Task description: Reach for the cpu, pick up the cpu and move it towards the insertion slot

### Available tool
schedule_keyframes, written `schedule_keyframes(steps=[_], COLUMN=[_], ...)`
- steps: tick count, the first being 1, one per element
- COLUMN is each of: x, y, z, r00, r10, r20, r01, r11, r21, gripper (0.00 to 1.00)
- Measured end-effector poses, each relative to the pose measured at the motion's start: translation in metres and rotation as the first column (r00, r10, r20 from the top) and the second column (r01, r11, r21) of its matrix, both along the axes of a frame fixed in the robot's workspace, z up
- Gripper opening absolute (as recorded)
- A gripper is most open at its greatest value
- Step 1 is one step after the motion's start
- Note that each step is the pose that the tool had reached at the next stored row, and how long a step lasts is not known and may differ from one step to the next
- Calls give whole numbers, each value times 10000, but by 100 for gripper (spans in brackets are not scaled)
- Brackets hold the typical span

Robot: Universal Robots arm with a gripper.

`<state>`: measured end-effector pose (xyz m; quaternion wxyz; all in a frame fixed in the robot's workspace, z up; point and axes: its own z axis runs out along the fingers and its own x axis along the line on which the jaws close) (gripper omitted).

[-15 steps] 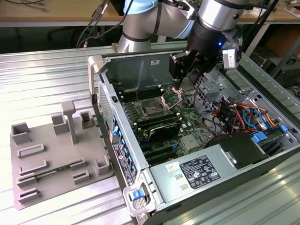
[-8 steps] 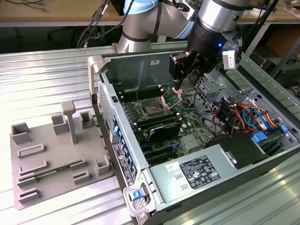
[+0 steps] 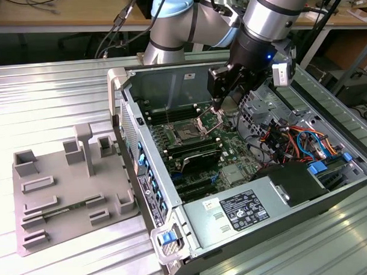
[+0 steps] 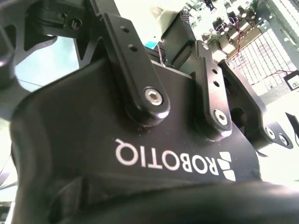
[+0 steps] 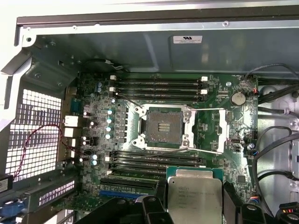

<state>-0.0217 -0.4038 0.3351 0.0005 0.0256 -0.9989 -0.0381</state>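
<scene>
In the first wrist view the cpu, a flat square chip with a silvery top plate and a thin greenish rim, sits between two dark fingers, with my gripper shut on it. The insertion slot lies a short way beyond it on the green board, a dark square socket in a shiny metal frame with its hinged plate folded aside. In the exterior view my gripper hangs inside the open computer case, just above and to the exterior view's right of the insertion slot.
Long black memory slots run on both sides of the socket. Bundled cables, a drive cage and a power supply crowd the exterior view's right of the case. A grey moulded tray lies outside the case on the ribbed metal table.
</scene>
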Motion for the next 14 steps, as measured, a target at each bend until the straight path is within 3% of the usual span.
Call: schedule_keyframes(steps=[4, 14], x=[2, 8], y=[15, 183], z=[-15, -32], r00=[10000, 10000], r10=[1, 2], r20=[0, 0], r01=[-1, -2], r11=[10000, 10000], r21=[0, -1], gripper=[55, 55])
